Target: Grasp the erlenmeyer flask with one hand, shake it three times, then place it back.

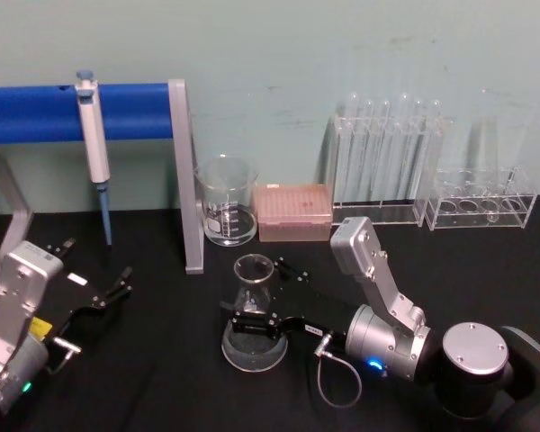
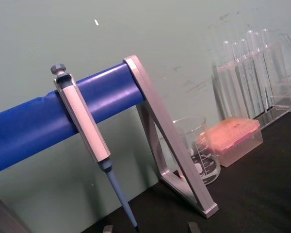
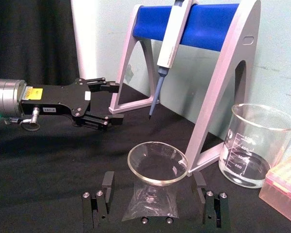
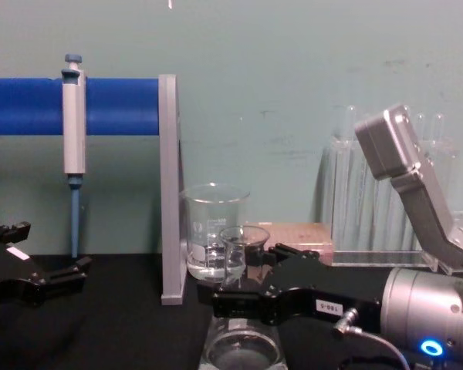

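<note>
Item: erlenmeyer flask (image 1: pixel 254 315), upright on your worktop (image 1: pixel 162 378). Right gripper (image 1: pixel 255 320) has fingers spread astride its shoulder, well above the worktop. Left gripper (image 1: pixel 108 292), well left of flask, spread, idle.

The flask (image 1: pixel 253 317) and beaker (image 1: pixel 226 201) are clear, glossy glass. The right gripper (image 1: pixel 256 317) is matt black with a brushed silver metal wrist (image 1: pixel 387 339). The table (image 1: pixel 162 360) is matt black. The tip box (image 1: pixel 293 211) is translucent pink plastic.
</note>
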Controlling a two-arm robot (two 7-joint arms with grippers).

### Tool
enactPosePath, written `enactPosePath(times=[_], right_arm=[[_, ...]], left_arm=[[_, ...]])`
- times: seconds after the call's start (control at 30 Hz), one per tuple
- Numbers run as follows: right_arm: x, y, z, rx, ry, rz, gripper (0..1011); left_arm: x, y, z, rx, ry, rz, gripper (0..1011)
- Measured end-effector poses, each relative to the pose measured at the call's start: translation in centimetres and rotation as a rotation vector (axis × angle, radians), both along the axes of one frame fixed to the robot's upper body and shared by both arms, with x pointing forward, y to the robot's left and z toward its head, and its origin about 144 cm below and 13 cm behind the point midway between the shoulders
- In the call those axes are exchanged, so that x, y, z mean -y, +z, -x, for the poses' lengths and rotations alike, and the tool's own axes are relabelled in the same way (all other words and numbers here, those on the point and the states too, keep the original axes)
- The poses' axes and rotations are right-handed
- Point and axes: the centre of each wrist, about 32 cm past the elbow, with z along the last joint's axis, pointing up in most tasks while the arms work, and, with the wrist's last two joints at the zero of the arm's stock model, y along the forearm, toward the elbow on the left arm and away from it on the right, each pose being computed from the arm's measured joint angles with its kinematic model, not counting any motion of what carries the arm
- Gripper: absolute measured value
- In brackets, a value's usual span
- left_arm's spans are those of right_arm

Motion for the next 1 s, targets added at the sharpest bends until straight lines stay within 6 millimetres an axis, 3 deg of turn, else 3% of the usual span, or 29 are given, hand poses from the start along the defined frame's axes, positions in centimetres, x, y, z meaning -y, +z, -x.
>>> enactPosePath(times=[0.47, 1.0], right_arm=[[0.4, 0.4, 0.0, -0.008, 0.011, -0.005, 1003], [3.3, 1.5, 2.2, -0.052, 0.019, -0.019, 1003]], left_arm=[[0.0, 0.0, 0.0, 0.0, 0.0, 0.0, 1001], [0.0, 0.0, 0.0, 0.0, 0.0, 0.0, 1000]])
